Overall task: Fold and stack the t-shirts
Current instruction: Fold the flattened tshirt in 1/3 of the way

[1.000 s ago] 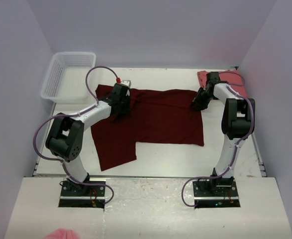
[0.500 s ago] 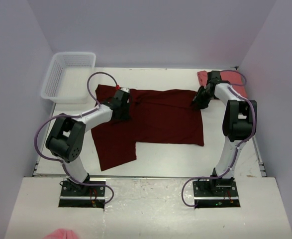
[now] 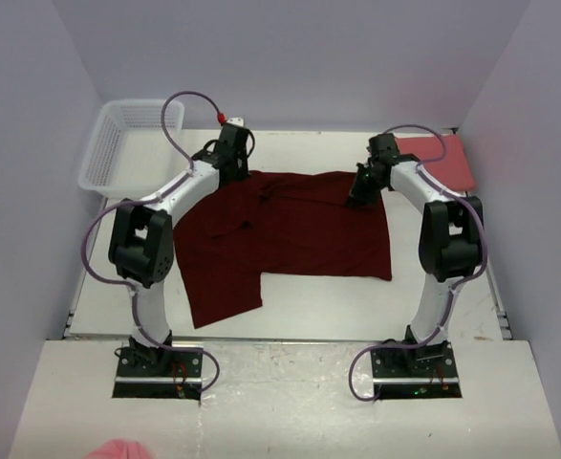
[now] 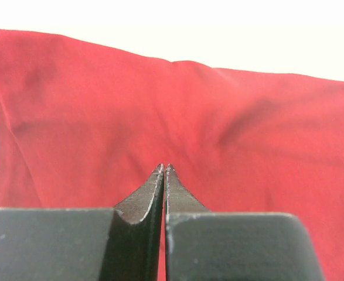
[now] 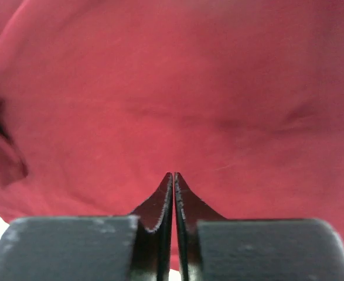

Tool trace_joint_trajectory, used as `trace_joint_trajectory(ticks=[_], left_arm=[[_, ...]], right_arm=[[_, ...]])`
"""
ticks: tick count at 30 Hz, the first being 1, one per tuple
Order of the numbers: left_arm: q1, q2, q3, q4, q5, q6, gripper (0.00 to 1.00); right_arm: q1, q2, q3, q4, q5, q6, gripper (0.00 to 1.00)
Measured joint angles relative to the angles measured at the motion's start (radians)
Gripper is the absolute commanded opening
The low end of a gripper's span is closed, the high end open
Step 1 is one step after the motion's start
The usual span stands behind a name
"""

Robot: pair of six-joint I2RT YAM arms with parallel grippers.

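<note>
Left gripper (image 4: pixel 164 167): arm stretched to the far edge of the maroon t-shirt (image 3: pixel 309 234), jaws together. Right gripper (image 5: pixel 173 174): same pose, jaws together; I can't confirm any cloth pinched.

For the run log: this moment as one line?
left gripper: shut, far edge of maroon t-shirt | right gripper: shut, its far-right corner | pink t-shirt: far right

White tabletop (image 3: pixel 337 306), pale lavender walls (image 3: pixel 299 67) behind and flanking the tabletop, lighter ledge (image 3: pixel 290 402) before it, even diffuse light
</note>
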Motion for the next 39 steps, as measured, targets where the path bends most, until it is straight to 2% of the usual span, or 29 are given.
trace_joint_trajectory(ticks=[6, 15, 31, 39], left_arm=[[0.145, 0.181, 0.151, -0.032, 0.024, 0.042, 0.0], [0.299, 0.288, 0.255, -0.065, 0.068, 0.089, 0.0], [0.346, 0.398, 0.283, -0.056, 0.129, 0.107, 0.0], [0.393, 0.461, 0.383, -0.067, 0.125, 0.127, 0.0]], right_arm=[[0.145, -0.04, -0.038, 0.041, -0.031, -0.013, 0.0], [0.317, -0.039, -0.05, 0.051, -0.062, -0.024, 0.0], [0.456, 0.014, -0.047, 0.039, -0.05, -0.023, 0.0], [0.493, 0.049, -0.047, 0.013, -0.024, -0.023, 0.0]])
